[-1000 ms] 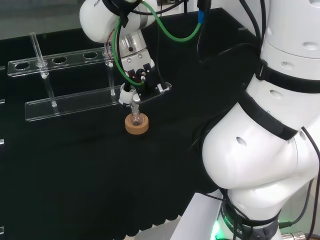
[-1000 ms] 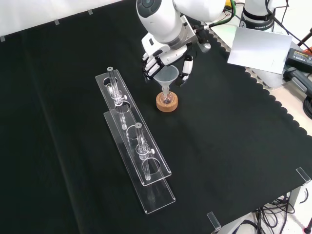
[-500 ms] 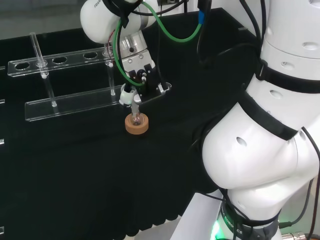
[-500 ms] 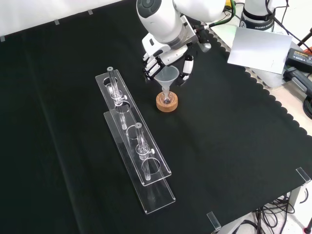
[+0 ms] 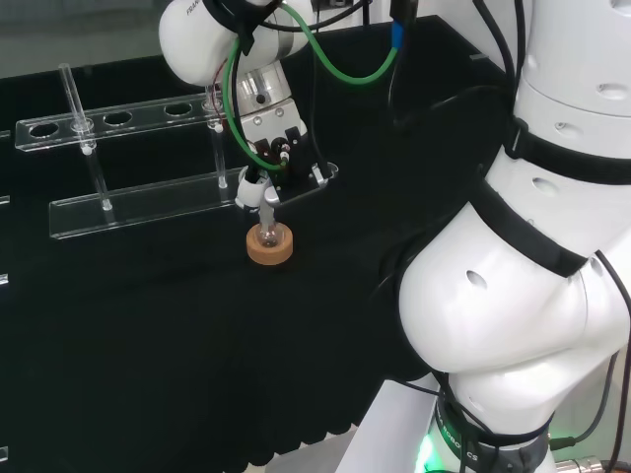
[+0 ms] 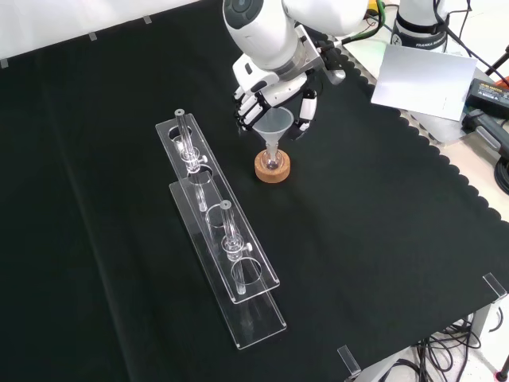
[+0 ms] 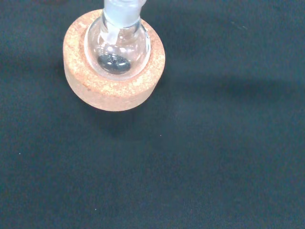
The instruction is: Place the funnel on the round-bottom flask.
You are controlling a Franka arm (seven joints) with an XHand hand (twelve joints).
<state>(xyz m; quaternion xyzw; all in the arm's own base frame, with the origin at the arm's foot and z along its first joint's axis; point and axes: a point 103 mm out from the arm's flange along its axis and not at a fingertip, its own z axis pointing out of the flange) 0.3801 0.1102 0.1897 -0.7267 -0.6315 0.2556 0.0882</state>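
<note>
Front view: the funnel (image 6: 273, 125) stands upright with its stem in the neck of the round-bottom flask (image 6: 272, 161), which rests in a cork ring (image 6: 273, 168) just right of the clear rack (image 6: 223, 239). The hand (image 6: 274, 99) hangs over the cone, fingers curled around its rim. Wrist view: the flask bulb (image 7: 117, 45) sits centred in the cork stand (image 7: 114, 62) on the black cloth (image 7: 214, 157).
</note>
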